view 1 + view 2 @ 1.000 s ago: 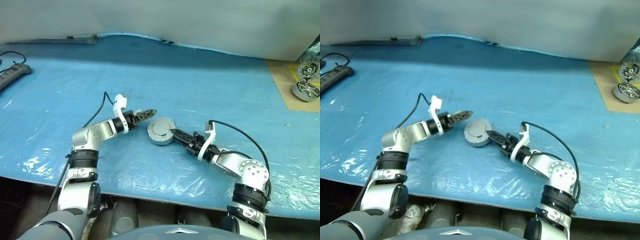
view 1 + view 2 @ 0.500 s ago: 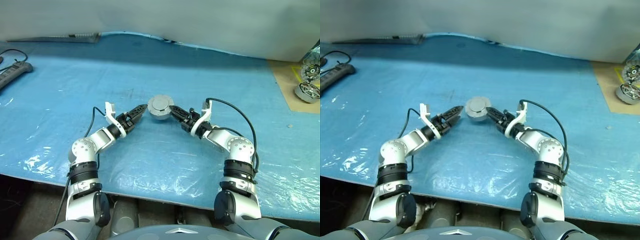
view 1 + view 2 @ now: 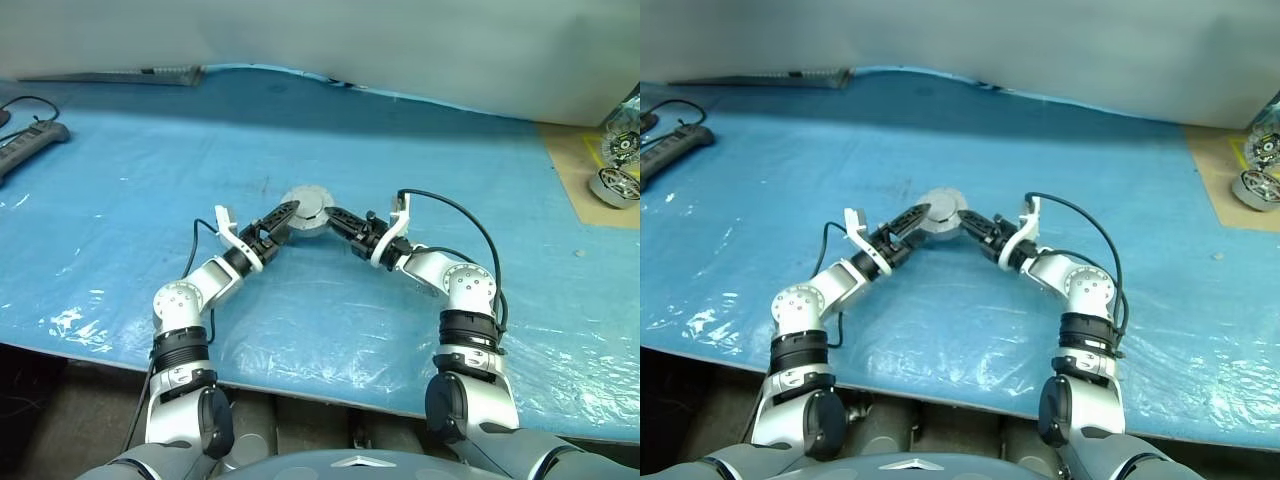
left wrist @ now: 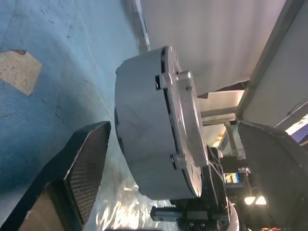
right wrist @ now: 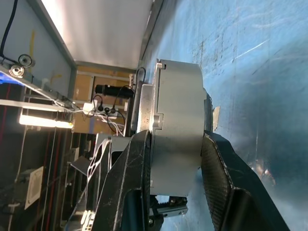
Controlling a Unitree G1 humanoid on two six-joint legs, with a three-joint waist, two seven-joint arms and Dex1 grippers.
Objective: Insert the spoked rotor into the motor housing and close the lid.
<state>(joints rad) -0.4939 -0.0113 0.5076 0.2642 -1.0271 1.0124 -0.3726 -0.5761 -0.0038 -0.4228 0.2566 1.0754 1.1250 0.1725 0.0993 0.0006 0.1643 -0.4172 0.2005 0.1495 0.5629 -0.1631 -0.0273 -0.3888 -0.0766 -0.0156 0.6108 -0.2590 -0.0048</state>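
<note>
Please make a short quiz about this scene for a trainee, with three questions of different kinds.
1. True or false: the left gripper is shut.
2. Which one clamps the housing? A the left gripper, B the right gripper, C neither.
3. Fill in: the spare motor parts lie on the brown sheet at the robot's far ___.
Key: 1 false; 2 B; 3 right.
</note>
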